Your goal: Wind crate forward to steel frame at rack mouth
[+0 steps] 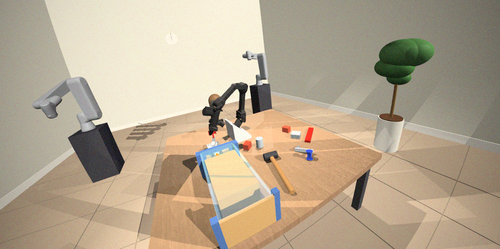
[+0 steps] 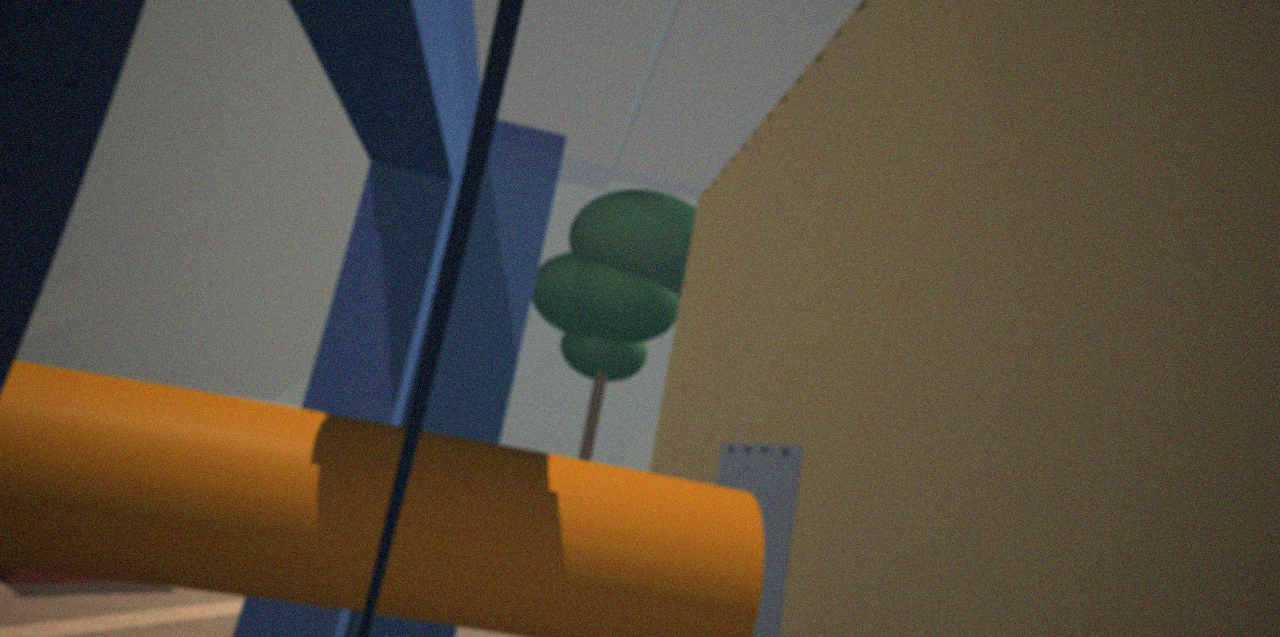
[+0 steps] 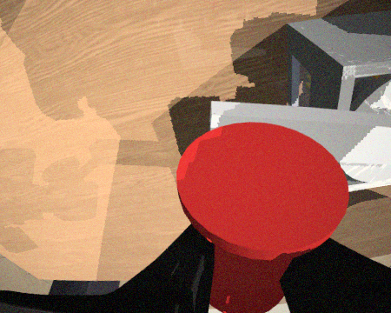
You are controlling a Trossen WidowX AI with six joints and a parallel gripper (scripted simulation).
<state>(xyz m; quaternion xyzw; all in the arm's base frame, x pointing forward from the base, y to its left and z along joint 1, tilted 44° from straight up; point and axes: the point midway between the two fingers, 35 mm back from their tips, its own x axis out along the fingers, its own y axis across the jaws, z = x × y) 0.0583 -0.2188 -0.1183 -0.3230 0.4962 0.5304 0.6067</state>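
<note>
My gripper (image 1: pixel 212 133) (image 3: pixel 248 266) is shut on the red knob (image 3: pixel 262 191) of the winch handle, above the winch (image 1: pixel 212 145) at the table's far left. The handle's pale arm (image 3: pixel 269 114) extends right from under the knob beside the grey winch housing in the wrist view. The key and its hole are hidden. The tan crate (image 1: pixel 229 177) (image 2: pixel 984 275) looks flat inside the clear-panelled cubby. Its front stands short of the blue frame (image 1: pixel 219 146) at the mouth, with a gap between. An orange roller (image 2: pixel 179 454) crosses in front of the crate.
A white wedge (image 1: pixel 239 133) stands close right of the gripper. A red block (image 1: pixel 247 145), a pale cylinder (image 1: pixel 259 142) and a mallet (image 1: pixel 281 174) lie right of the cubby. A blue-knobbed handle (image 1: pixel 309 155), a red bar (image 1: pixel 309 135) and two small blocks are farther right.
</note>
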